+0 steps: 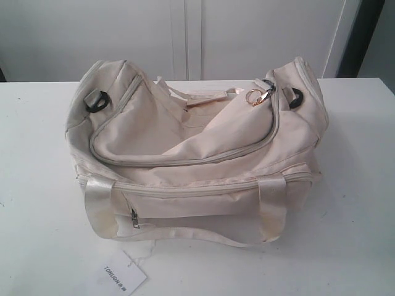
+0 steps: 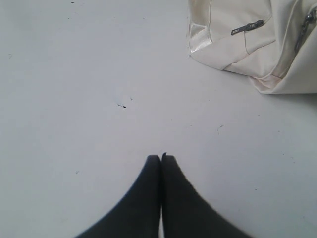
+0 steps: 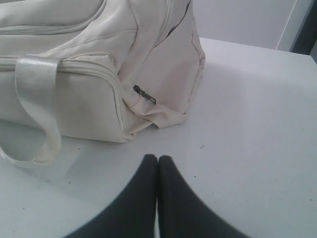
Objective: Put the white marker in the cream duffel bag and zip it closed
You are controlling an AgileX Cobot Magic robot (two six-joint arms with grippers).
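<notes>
The cream duffel bag (image 1: 197, 154) lies in the middle of the white table, its curved top zipper drawn round with the gold ring pull (image 1: 253, 97) at the far right end. The white marker is out of view. Neither arm shows in the exterior view. My left gripper (image 2: 161, 157) is shut and empty over bare table, with a corner of the cream duffel bag (image 2: 257, 44) some way off. My right gripper (image 3: 158, 158) is shut and empty too, a short way from the end of the cream duffel bag (image 3: 99, 74).
A white paper tag (image 1: 120, 276) printed TONLION lies at the table's front edge, tied to the bag. Satin straps (image 1: 185, 233) hang down the bag's front. A white wall and a dark doorway (image 1: 364, 37) stand behind the table (image 1: 37, 185).
</notes>
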